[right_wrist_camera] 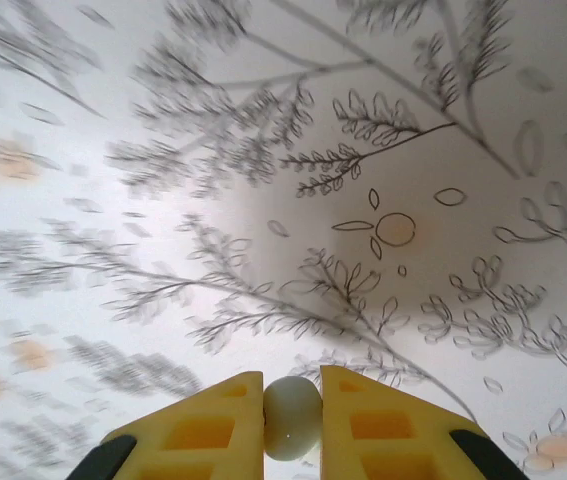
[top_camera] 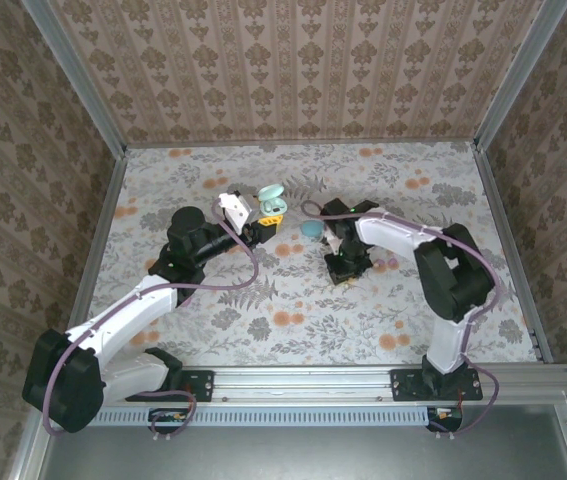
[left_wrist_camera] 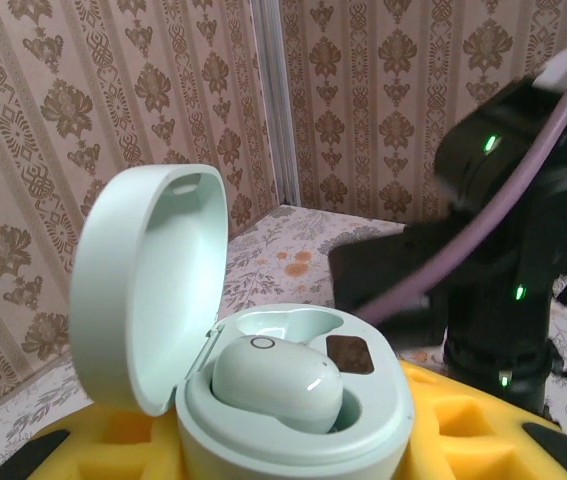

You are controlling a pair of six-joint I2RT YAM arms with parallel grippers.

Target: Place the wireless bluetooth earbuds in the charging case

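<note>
A tabletop covered in a white sheet printed with grey ferns and small orange flowers sits inside a booth. Three walls carry beige wallpaper with a brown damask pattern in vertical stripes. Bare metal posts run up the corners, and a metal rail lines the near edge, where both arm bases are bolted.

The left gripper reaches toward the middle of the table, its yellow fingers closed on either side of the charging case. The case is mint green and held upright above the surface, with its rounded lid hinged open and standing tall. One earbud sits in the case's left socket; the socket beside it is empty, and the case's face shows a dark patch.

The right gripper points down at the printed sheet, right of centre. Its yellow fingers are nearly together, pinching a pale earbud between their tips just over the fern print.

A small round teal object lies on the sheet between the two grippers; what it is cannot be told.
</note>
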